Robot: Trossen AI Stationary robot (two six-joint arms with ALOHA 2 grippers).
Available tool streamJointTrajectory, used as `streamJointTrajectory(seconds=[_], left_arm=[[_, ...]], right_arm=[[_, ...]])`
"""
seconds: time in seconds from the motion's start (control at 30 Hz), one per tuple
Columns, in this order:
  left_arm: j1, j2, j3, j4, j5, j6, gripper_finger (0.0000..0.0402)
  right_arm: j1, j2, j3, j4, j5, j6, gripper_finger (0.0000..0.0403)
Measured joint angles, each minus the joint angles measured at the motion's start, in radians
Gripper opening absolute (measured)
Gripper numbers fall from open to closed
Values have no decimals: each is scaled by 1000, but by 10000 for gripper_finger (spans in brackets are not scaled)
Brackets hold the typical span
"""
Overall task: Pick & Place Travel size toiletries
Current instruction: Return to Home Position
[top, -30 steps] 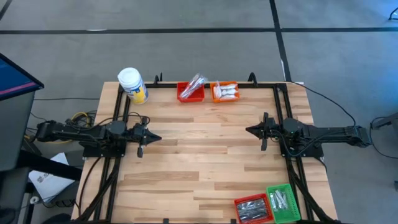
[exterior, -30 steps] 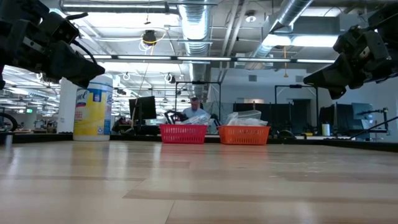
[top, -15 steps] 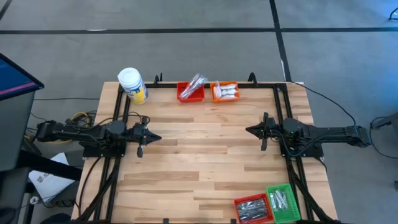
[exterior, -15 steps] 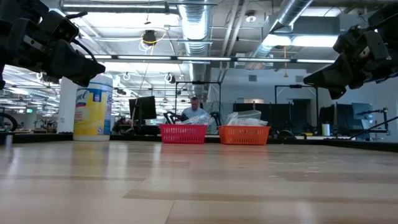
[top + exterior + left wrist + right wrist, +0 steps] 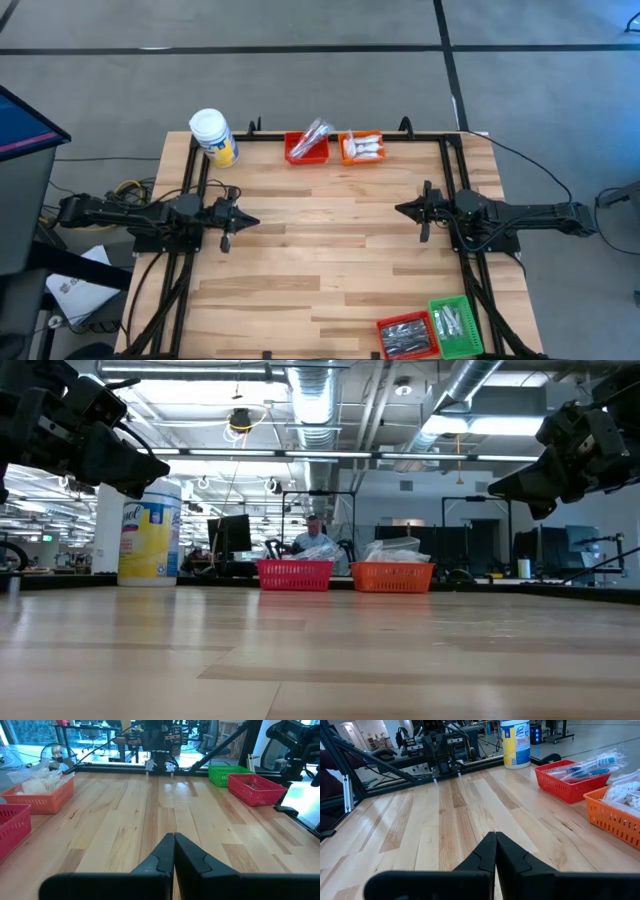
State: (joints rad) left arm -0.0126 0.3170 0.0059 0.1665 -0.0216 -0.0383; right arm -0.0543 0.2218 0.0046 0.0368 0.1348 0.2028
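The left fingers are pressed shut on nothing, above the tabletop just in from its left edge. The right fingers are likewise closed and empty, just in from the right edge, pointing toward them. The travel size toiletries lie in baskets: a far red basket and an orange basket side by side at the far edge, and a near red basket and a green basket at the near right corner.
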Motion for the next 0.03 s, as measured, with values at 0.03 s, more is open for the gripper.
streamJointTrajectory(seconds=[0.03], left_arm=[[0,0,0,0,0,0,1]], right_arm=[[0,0,0,0,0,0,0]])
